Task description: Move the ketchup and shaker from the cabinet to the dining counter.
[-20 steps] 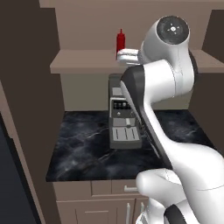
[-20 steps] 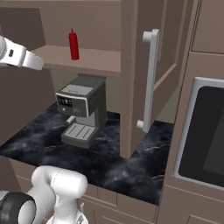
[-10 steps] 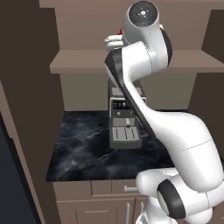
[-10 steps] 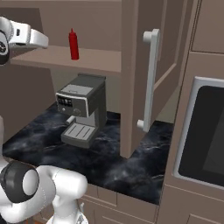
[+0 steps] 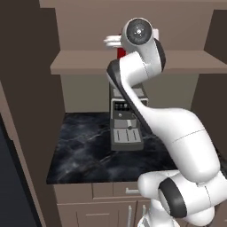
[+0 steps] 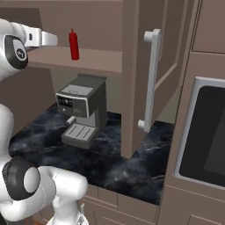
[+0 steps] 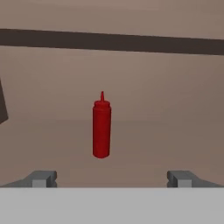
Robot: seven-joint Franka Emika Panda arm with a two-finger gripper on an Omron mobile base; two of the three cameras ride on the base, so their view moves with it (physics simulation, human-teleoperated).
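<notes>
One second has swung the arm round to face the cabinet (image 6: 132, 79); the end effector (image 7: 111, 177), fingers spread and empty, lines up on the ketchup (image 7: 101, 127), upright on the shelf; the shaker is possibly hidden behind the arm.

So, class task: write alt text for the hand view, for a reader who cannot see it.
A red ketchup bottle stands upright on the brown cabinet shelf, centred ahead of the open pincer, whose two dark fingertips sit wide apart at the bottom, well short of the bottle.
</notes>
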